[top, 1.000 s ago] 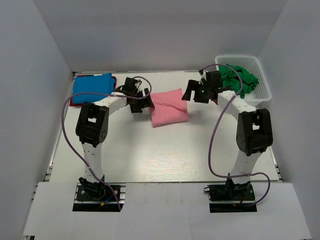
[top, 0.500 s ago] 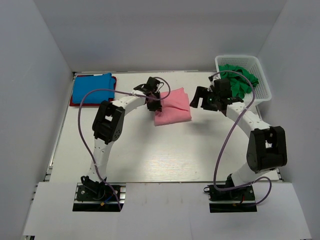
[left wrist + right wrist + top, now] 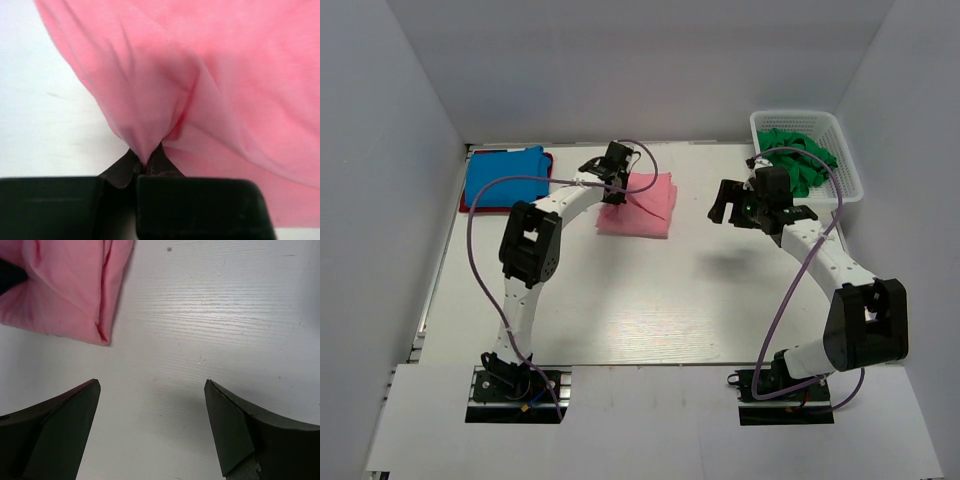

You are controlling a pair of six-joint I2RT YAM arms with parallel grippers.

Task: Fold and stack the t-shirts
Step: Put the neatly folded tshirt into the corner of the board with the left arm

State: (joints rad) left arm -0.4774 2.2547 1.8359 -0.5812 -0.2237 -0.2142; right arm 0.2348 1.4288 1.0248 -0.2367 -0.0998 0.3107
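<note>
A folded salmon pink t-shirt (image 3: 642, 206) lies on the table at the back middle. My left gripper (image 3: 616, 187) is at its left edge and shut on a pinch of the pink cloth (image 3: 145, 130), which bunches into a point between the jaws. A bright blue t-shirt (image 3: 502, 173) lies folded on top of a red t-shirt (image 3: 547, 160) at the back left. Dark green t-shirts (image 3: 800, 158) fill the basket at the back right. My right gripper (image 3: 732, 207) hangs open over bare table, right of the pink t-shirt (image 3: 65, 287), with nothing between its fingers.
The white lattice basket (image 3: 848, 170) stands in the back right corner. White walls close in the table on three sides. The right arm's upper link (image 3: 865, 320) leans out near the table's right edge.
My left gripper has closed on the pink t-shirt's edge and dragged it left and toward the back. The right gripper has drawn back to the right, away from the shirt, still open.
</note>
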